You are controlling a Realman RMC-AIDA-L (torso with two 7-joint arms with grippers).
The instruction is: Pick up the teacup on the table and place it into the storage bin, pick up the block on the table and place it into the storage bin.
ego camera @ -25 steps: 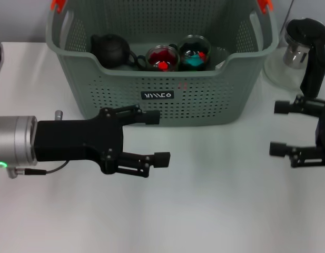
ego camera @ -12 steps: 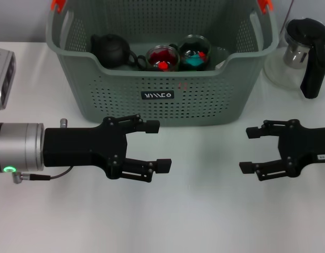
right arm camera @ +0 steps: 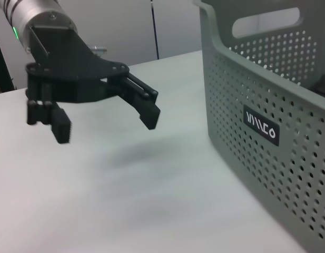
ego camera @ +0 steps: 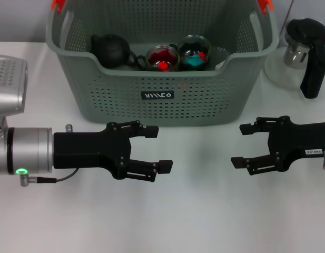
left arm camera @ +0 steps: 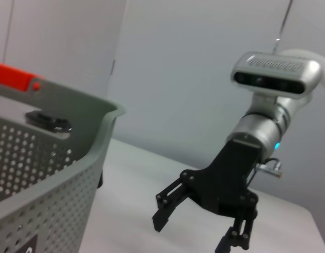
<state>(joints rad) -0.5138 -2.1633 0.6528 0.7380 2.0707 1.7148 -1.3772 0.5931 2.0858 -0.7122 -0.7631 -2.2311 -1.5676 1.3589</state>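
Evidently nothing lies between the spread, empty fingers of the left gripper (ego camera: 156, 149) or right gripper (ego camera: 242, 144), both hovering over bare bench (ego camera: 204, 211) just before the storage bin (ego camera: 204, 100), where glass cups (ego camera: 162, 58) already sit.

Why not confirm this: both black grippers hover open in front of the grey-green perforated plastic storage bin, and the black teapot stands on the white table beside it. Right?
One thing is wrong. In the head view the black teapot sits inside the grey-green perforated plastic storage bin, not on the table beside it. The rest holds: the left gripper and the right gripper hover open in front of the bin.
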